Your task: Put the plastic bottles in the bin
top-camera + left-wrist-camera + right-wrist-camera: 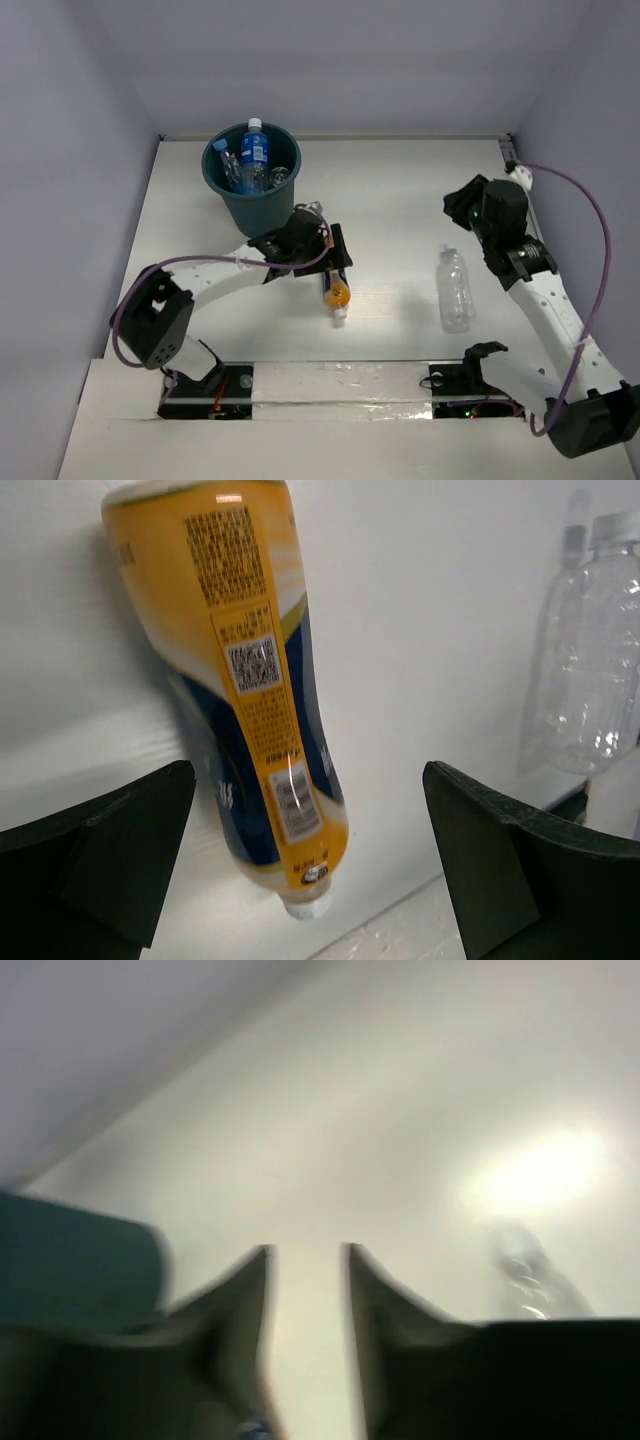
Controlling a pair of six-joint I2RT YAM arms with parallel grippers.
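Observation:
The teal bin (245,205) stands at the back left and holds a blue-labelled bottle (254,150) and clear bottles (230,168). The orange bottle (337,291) lies on the table in front of the bin, white cap toward the near edge. My left gripper (336,266) is open just above it. In the left wrist view the orange bottle (250,680) lies between my spread fingers (95,860), untouched. A clear bottle (454,288) lies on the table right of centre. My right gripper (460,203) hovers behind it, empty, with a narrow gap between its jaws.
White walls close the table in at the back and on both sides. The right wrist view is blurred and shows the bin (70,1260) at left and the clear bottle (530,1270) at right. The clear bottle (600,650) also shows in the left wrist view.

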